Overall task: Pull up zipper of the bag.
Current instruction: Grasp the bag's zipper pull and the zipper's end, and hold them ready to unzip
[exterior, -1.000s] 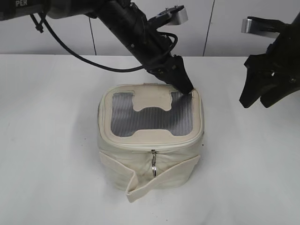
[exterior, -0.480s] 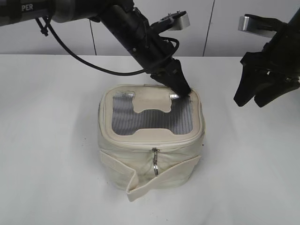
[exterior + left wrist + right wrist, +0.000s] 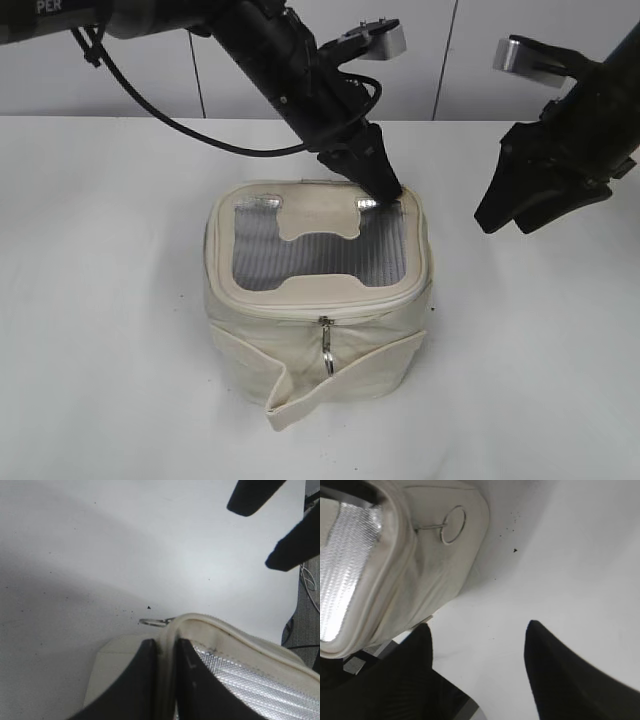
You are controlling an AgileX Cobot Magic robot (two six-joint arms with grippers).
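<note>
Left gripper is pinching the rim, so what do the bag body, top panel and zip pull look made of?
Bag: cream woven fabric, matte, creased. Top panel: grey mesh, slight sheen, probably synthetic. Zipper pull: shiny silver ring, apparently metal. Left gripper pinches the rim.

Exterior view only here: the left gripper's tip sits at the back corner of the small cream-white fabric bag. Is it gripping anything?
Observer: Yes, the left gripper pinches the bag's cream top rim between its fingers.
Operator: Any zipper pull there?
Observer: A silver ring pull lies just beyond that rim, outside the grip.
Operator: And the right gripper?
Observer: Open above the white table, holding nothing.
</note>
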